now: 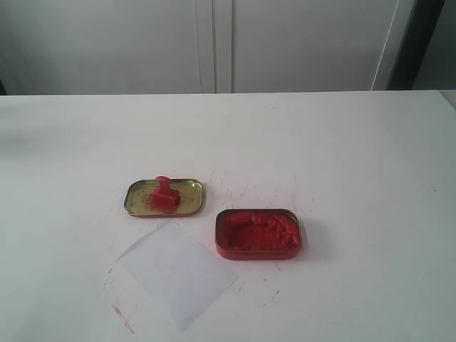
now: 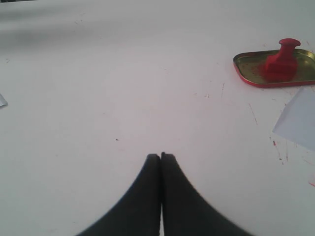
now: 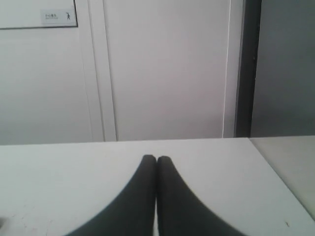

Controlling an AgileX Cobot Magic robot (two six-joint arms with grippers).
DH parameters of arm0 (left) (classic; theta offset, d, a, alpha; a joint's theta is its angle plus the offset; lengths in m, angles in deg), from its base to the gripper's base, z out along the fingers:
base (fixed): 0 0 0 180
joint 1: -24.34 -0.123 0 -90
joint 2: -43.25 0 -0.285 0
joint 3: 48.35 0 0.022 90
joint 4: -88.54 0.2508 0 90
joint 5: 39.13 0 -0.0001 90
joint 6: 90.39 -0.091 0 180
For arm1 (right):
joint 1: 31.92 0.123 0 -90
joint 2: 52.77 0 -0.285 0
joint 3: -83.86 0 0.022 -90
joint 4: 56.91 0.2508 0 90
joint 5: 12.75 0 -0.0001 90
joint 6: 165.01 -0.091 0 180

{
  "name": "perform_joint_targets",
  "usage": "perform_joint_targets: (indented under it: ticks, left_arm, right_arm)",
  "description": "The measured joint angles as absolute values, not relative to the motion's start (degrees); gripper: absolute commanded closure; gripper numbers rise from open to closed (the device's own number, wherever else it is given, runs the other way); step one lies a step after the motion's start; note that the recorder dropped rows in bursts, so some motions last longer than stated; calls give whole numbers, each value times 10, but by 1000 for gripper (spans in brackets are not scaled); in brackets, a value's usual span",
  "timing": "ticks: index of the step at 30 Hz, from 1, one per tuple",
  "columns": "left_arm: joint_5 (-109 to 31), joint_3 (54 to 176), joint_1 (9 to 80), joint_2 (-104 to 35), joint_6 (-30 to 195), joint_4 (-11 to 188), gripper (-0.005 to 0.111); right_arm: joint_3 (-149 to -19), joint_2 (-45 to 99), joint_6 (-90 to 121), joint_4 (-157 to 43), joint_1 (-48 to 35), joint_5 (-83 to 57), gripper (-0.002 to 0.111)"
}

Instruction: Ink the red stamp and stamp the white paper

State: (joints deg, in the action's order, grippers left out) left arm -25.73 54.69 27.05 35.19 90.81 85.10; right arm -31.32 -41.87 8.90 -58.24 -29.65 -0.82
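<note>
The red stamp (image 1: 164, 194) stands in the shallow gold tin lid (image 1: 187, 193) left of centre; the left wrist view shows the stamp (image 2: 281, 62) in that lid (image 2: 248, 69) too. The white paper (image 1: 177, 271) lies flat in front of the lid, turned like a diamond, and I see no mark on it; one corner of the paper (image 2: 298, 120) reaches into the left wrist view. The red tin of ink paste (image 1: 257, 233) sits open to the right of the paper. My left gripper (image 2: 161, 156) is shut and empty, well away from the stamp. My right gripper (image 3: 156, 159) is shut and empty over bare table. Neither arm shows in the exterior view.
Red specks and smears mark the white tabletop (image 1: 342, 157) around the tins, with one streak (image 1: 121, 316) near the front edge. White cabinet doors (image 3: 162, 69) stand behind the table. The table's right edge (image 3: 275, 172) is well to the right of my right gripper.
</note>
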Motion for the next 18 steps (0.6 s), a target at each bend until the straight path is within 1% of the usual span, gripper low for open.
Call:
perform_joint_targets:
  ticks: [6, 18]
  left_arm:
    - [-257, 547, 270, 352, 908, 851, 107]
    - [-257, 547, 270, 352, 908, 851, 107]
  right_arm:
    - [-363, -358, 97, -582, -296, 60, 108]
    - [-441, -249, 100, -581, -296, 130, 108]
